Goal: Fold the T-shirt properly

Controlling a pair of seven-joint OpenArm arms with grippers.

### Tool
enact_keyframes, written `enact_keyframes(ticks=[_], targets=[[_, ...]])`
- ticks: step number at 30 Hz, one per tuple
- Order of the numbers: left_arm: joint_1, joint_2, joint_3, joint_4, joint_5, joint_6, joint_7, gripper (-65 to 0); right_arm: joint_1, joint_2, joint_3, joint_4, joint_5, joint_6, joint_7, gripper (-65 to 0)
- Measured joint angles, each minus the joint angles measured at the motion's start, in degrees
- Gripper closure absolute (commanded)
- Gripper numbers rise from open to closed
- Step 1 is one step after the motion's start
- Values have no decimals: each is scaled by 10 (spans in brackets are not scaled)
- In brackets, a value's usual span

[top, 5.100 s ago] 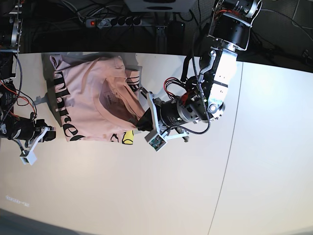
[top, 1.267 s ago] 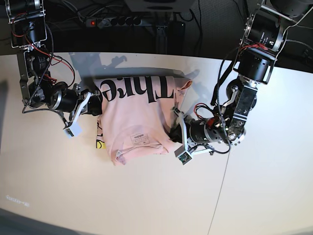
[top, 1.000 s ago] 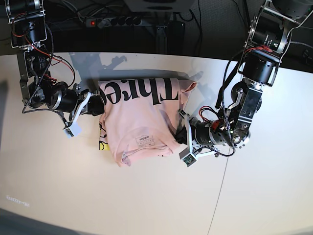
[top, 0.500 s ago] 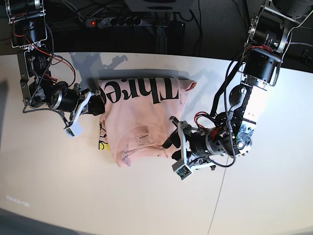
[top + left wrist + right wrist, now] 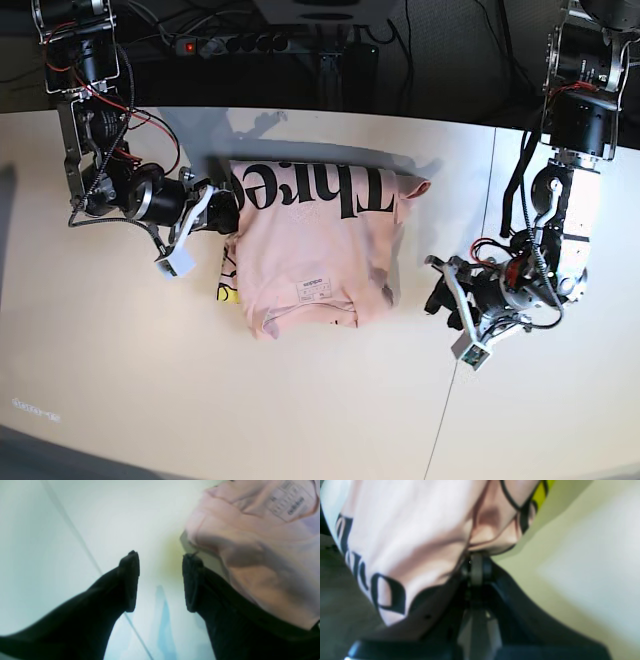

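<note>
The pale pink T-shirt [image 5: 315, 250] lies folded into a rough rectangle on the table, black lettering along its far edge and a small white label [image 5: 313, 290] near its front edge. My right gripper [image 5: 224, 216] is at the shirt's left edge and is shut on the cloth; in the right wrist view the T-shirt [image 5: 407, 530] bunches over the closed gripper [image 5: 476, 565]. My left gripper [image 5: 442, 300] stands open to the right of the shirt, apart from it. In the left wrist view the gripper [image 5: 160, 580] holds nothing, with the T-shirt [image 5: 262, 542] at upper right.
A seam [image 5: 465, 330] in the white table [image 5: 200, 400] runs front to back under the left arm. A power strip [image 5: 232, 43] and cables lie behind the table's far edge.
My left gripper has opened, let go of the shirt's right edge and drawn back to the right. The shirt and my right gripper have shifted slightly to the right.
</note>
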Motion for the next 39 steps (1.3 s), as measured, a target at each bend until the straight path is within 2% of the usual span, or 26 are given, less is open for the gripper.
enact_keyframes(ticks=[7,13,16,19,27,34,39], targets=[[47,-28,-84,0,-42,-16,10,-309,0,0,7,0,-5,0,0,0],[86,-28,-165,6,-80,-27,31,-175,-3,20,57,0,-6,2,-10,0],[119,-28,-204,30,-111,-54,59,-143,-5,41,83,-2,-14,3,-18,0],[167,-28,-236,76,-147,-72,78,-143,-13,60,100,-3,-7,3,-27,0],[332,-29,-301,238,-156,-80,78,-143,-80,103,157,-1,38,2,-28,0],[449,-28,-314,320,-159,-80,67,-143,-158,111,254,4,82,3,-53,0],[509,-27,-314,325,-152,-80,54,-143,-241,112,298,49,87,3,-59,0]])
